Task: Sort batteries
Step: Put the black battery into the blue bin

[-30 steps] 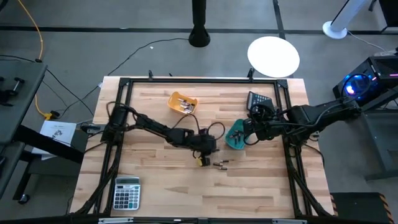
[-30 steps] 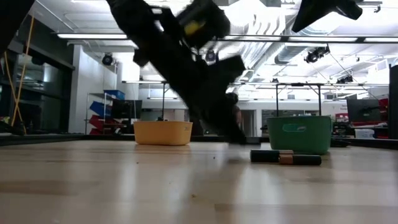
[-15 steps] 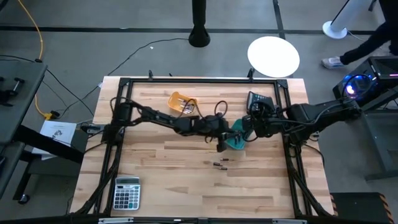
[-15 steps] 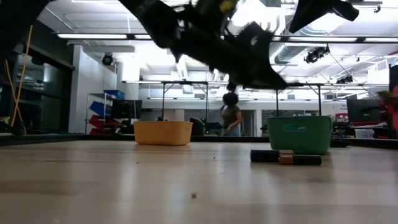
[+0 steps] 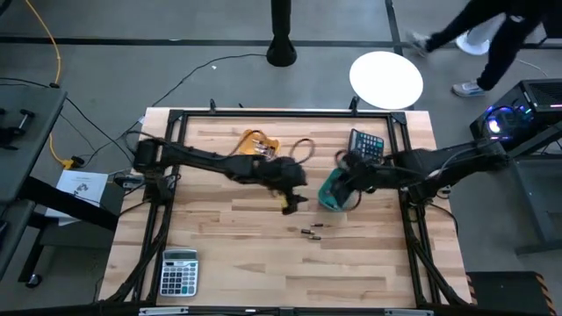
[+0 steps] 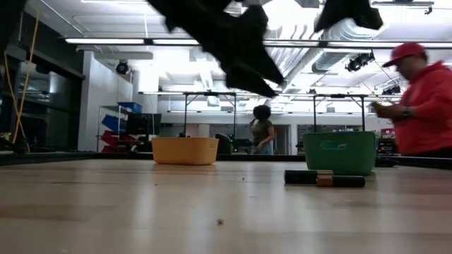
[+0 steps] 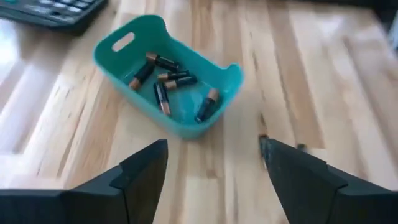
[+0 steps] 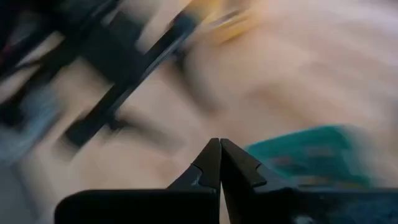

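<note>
A teal tray (image 7: pixel 168 74) holds several batteries (image 7: pixel 166 79); it sits at the table's right centre (image 5: pixel 331 191). Two or three loose batteries (image 5: pixel 310 232) lie on the wood nearer the front, end to end in the low view (image 6: pixel 325 179). My left gripper (image 7: pixel 214 146) hovers open, nothing between its fingers, above the table just left of the teal tray (image 5: pixel 294 199). My right gripper (image 8: pixel 219 144) is shut and hangs by the teal tray's far side. A yellow tray (image 5: pixel 257 143) stands far left of centre, partly under my left arm.
One calculator (image 5: pixel 180 270) lies at the near left corner and another (image 5: pixel 367 142) at the far right, behind the teal tray. A black frame (image 5: pixel 176 118) runs round the table. A person in red (image 6: pixel 424 99) stands beyond the far right.
My left gripper has risen from beside the loose batteries, swung toward the far right to the teal tray, then drawn back a little to the left. My right gripper has shifted slightly toward the table's left. The trays and the loose batteries have stayed in place.
</note>
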Tool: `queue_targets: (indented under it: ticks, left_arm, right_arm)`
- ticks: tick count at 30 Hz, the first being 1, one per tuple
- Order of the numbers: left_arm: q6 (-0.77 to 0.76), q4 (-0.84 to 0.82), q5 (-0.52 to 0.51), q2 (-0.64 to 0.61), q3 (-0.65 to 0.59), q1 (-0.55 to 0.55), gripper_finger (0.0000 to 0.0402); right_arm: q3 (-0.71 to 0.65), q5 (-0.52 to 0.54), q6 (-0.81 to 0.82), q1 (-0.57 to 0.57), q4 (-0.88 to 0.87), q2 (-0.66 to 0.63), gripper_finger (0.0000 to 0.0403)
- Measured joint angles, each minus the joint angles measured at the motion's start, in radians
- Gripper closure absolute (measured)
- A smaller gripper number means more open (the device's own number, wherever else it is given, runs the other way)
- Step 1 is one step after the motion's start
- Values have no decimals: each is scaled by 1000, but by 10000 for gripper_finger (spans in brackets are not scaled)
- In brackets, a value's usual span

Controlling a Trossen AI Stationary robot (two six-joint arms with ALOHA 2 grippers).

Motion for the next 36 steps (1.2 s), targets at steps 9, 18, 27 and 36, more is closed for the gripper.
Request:
queue_targets:
  ticks: [9,18,27,36]
  left_arm:
    - [-298,411,-213,-325,-544,-25,156]
    - [-456,402,-282,-448,-694,-49,156]
    - [-466,391,-298,-452,-696,-78,156]
    - [-465,371,-314,-452,-696,-80,156]
  right_arm:
    - [-53,-245,-403,72,159,292,402]
    - [-5,-395,-750,67,168,592,381]
    - [25,-400,-906,62,131,691,283]
    - [28,-388,-898,32,144,733,281]
